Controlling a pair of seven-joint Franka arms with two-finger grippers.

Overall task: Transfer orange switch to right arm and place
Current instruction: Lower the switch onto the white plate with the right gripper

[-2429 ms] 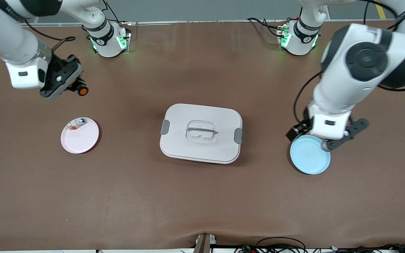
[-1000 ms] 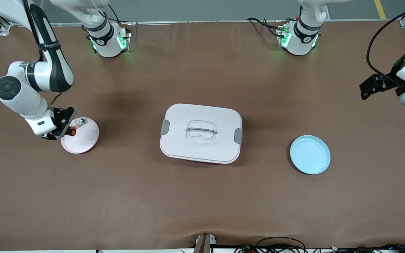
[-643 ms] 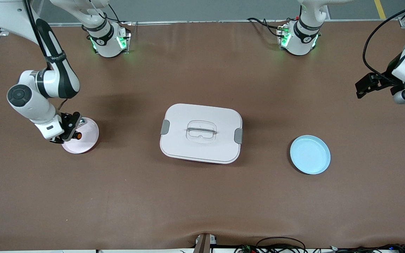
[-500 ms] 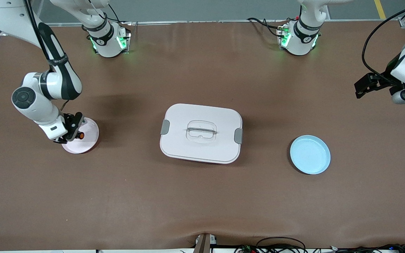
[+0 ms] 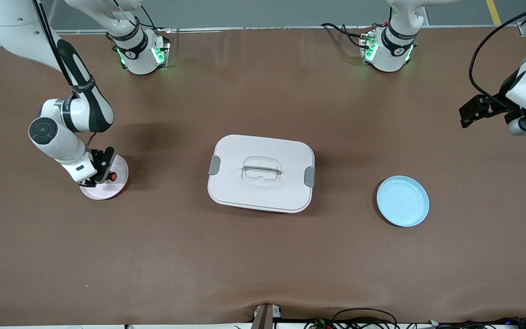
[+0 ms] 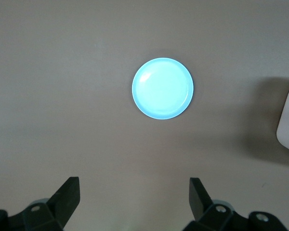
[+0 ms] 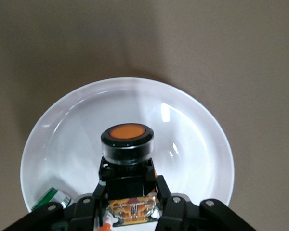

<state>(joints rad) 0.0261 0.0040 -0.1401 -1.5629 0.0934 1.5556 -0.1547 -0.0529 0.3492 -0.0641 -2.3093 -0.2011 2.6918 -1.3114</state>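
The orange switch (image 7: pixel 127 144) was pinched in the right gripper (image 7: pixel 130 204) directly over the pink plate (image 7: pixel 202 139). The left gripper (image 6: pixel 135 204) was held spread above bare table, the blue plate (image 6: pixel 163 88) well apart.

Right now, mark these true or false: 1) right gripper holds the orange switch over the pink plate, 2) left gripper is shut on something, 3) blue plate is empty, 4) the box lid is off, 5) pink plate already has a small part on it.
1) True: the right gripper is shut on the orange switch over the pink plate.
2) False: the left gripper is open and empty, waiting at its own end of the table.
3) True: the blue plate holds nothing.
4) False: the lid sits on the box.
5) True: a small part lies by the pink plate's rim.
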